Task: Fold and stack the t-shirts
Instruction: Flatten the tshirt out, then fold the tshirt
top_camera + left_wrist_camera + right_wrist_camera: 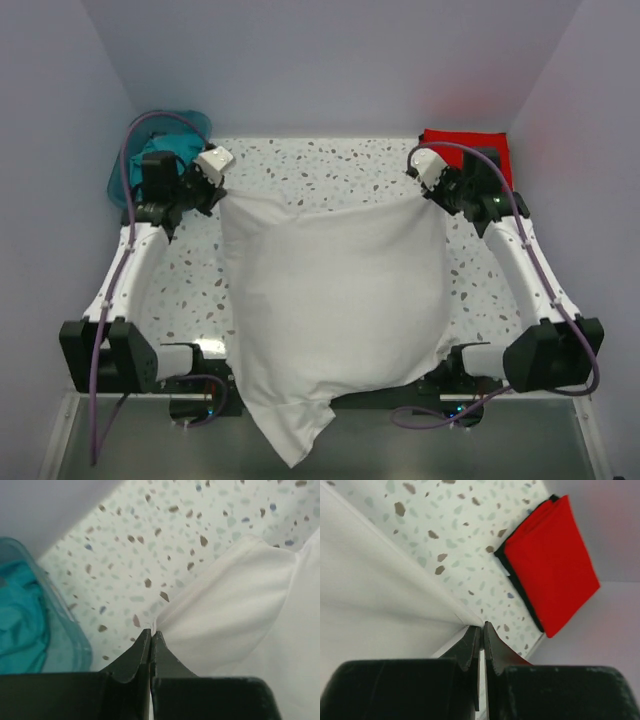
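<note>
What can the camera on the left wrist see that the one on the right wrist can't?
Only the left wrist view: the translucent teal tub holding the teal t-shirt. Only the right wrist view: the folded red t-shirt. Both: the speckled table and the white t-shirt, pinched by the left gripper in one, the right gripper in the other.

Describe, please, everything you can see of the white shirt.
The white shirt is plain, soft cloth, spread broad and slightly wrinkled. The left pincer and right pincer are each shut on one far corner, holding that edge taut. It covers the middle of the table, and its near end trails past the front edge in a crumpled point.
</note>
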Available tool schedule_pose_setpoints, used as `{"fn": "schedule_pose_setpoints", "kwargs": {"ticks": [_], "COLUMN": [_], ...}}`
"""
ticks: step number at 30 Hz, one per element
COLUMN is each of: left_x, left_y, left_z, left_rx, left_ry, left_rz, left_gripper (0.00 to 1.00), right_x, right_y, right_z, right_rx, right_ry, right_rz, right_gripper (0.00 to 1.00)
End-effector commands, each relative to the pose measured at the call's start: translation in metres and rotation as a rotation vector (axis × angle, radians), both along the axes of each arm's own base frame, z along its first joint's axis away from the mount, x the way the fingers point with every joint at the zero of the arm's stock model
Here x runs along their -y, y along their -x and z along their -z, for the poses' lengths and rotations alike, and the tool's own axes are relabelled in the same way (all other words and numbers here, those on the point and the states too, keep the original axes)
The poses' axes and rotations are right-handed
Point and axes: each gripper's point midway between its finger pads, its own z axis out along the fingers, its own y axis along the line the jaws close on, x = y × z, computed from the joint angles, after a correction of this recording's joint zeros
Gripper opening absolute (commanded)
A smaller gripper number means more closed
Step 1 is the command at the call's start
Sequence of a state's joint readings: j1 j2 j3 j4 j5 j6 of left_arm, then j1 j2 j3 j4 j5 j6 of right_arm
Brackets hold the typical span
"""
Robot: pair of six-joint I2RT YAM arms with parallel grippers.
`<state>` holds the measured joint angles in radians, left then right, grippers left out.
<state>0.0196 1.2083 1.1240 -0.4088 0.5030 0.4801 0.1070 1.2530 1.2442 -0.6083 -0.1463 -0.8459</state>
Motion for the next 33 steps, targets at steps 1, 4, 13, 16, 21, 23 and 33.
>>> {"fn": "schedule_pose_setpoints", "kwargs": {"ticks": [1, 4, 13, 16, 21, 23, 33], "left_x": [0.01, 0.01, 0.007, 0.007, 0.002, 0.003, 0.017], "left_y": [-0.041, -0.086, -0.188, -0.206, -0.218, -0.217, -0.171], "left_z": [0.043, 0.088, 0.16, 0.165, 0.178, 0.181, 0.124], "left_rx": [-0.036, -0.156, -0.307, -0.298, -0.305, -0.31, -0.257], "left_ry": [-0.022, -0.007, -0.001, 0.001, -0.026, -0.029, 0.02], "left_rz": [0.012, -0.022, -0.084, -0.094, -0.112, -0.104, -0.021], "left_gripper": [0.0, 0.0, 0.0, 0.0, 0.0, 0.0, 0.0], "right_x": [-0.016, -0.023, -0.023, -0.024, -0.022, -0.022, -0.027], "right_y": [-0.029, -0.059, -0.148, -0.164, -0.179, -0.179, -0.169], "right_z": [0.024, 0.076, 0.164, 0.176, 0.188, 0.194, 0.172], "right_rx": [-0.004, -0.113, -0.218, -0.229, -0.244, -0.261, -0.253], "right_ry": [0.002, 0.022, 0.074, 0.083, 0.096, 0.099, 0.106], "right_rz": [-0.063, -0.065, -0.009, -0.003, 0.012, 0.014, -0.08], "right_gripper": [0.0, 0.0, 0.0, 0.0, 0.0, 0.0, 0.0]}}
